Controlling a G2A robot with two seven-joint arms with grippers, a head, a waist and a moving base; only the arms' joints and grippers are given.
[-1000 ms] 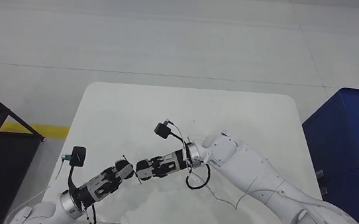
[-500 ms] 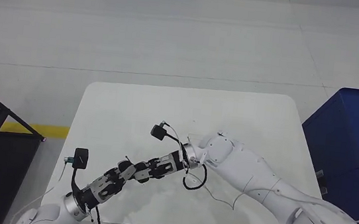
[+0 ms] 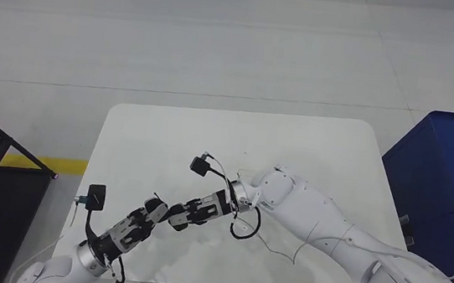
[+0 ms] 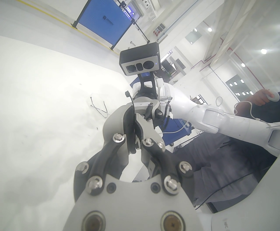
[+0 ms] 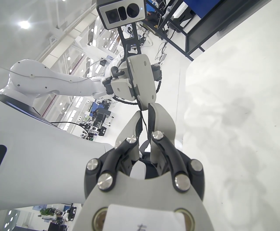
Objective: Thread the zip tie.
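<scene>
The zip tie (image 4: 132, 105) is a thin black strap, held up off the surface (image 3: 310, 151) over its front left part, on the robot's side. Its small square head sticks out past the tips of the left end effector (image 4: 133, 112), which is clamped tight on the strap just below that head. From there the strap runs straight across into the right end effector (image 5: 144, 109), which faces the left one nearly tip to tip. In the right wrist view the black line of the strap passes down the middle of the right end effector, but I can't tell from here whether it is actually pinching the strap or just sitting around it.

From above, the two arms come in from opposite sides. The left rises from the front left corner, and the right reaches across from the right side of the surface, so both meet at the tie.

A little way off on the white surface lie a few loose strands (image 4: 98, 107), thin and tangled, ties by the look of them. A blue cabinet (image 3: 450, 184) stands just beside the surface's right edge.
</scene>
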